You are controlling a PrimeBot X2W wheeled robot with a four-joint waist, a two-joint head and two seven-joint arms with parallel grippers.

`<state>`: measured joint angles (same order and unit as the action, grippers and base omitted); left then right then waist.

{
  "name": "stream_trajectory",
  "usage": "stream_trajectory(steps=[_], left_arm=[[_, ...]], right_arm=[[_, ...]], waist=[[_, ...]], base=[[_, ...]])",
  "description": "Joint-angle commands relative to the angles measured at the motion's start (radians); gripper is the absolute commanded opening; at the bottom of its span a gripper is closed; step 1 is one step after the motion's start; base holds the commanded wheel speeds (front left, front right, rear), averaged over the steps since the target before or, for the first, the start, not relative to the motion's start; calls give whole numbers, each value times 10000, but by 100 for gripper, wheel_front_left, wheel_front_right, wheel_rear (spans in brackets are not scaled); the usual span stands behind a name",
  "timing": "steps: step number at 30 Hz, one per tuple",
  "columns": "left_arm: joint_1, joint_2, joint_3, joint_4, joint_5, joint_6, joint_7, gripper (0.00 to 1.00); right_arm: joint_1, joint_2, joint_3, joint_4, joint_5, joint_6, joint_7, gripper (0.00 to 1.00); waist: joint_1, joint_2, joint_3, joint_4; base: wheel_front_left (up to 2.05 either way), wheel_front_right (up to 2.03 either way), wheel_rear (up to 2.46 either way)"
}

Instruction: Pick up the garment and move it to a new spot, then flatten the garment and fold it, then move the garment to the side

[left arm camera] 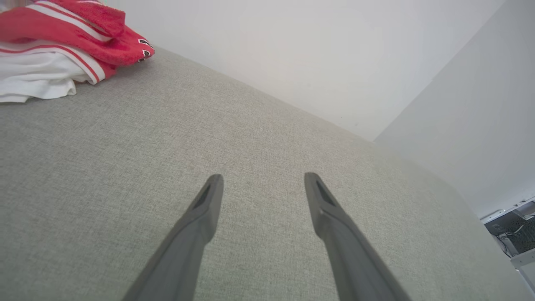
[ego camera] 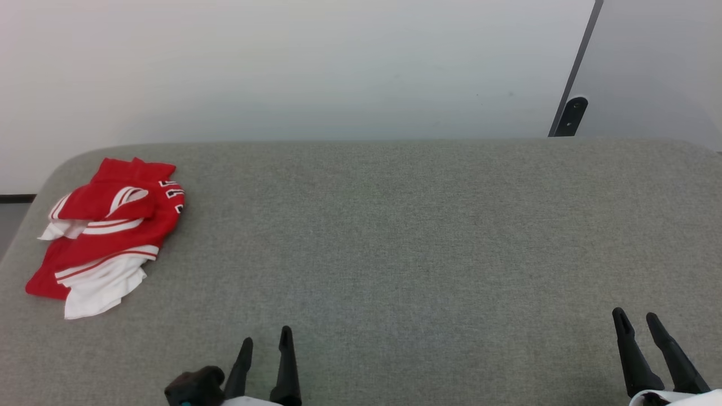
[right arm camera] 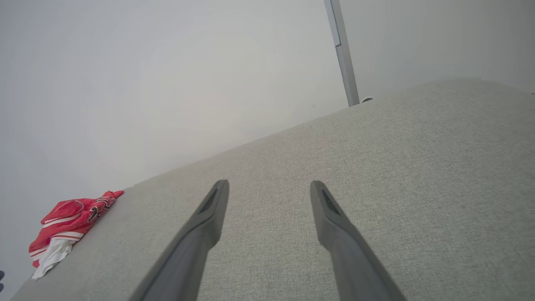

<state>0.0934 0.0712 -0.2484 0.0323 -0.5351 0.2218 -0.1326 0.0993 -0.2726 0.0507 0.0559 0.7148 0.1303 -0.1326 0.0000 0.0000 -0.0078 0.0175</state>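
The garment is a red jersey with white-and-red striped trim, lying crumpled in a loose heap at the far left of the grey padded surface. The left wrist view has the garment at its upper left, and the right wrist view has the garment small at its lower left. My left gripper is open near the front edge, well to the right of the heap, holding nothing. Over at the lower right, my right gripper is open and empty too.
A pale wall rises behind the surface. A dark post with a black foot stands at the back right, next to a second wall panel. The surface's rounded corner lies just beyond the garment at the left.
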Motion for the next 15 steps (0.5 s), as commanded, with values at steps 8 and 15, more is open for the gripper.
stream_trajectory(steps=[8, 15], left_arm=[[118, 157, -408, -505, 997, 431, -273, 100], [241, 174, -646, -833, 1594, 702, -450, 100]], right_arm=[[232, -200, -171, -427, -1035, 6, -275, 100], [361, -265, -278, -661, -1637, 5, -449, 100]], waist=[[0, 0, -12, 24], [0, 0, -18, 32]], base=[[0, 0, 0], [0, 0, 0]])
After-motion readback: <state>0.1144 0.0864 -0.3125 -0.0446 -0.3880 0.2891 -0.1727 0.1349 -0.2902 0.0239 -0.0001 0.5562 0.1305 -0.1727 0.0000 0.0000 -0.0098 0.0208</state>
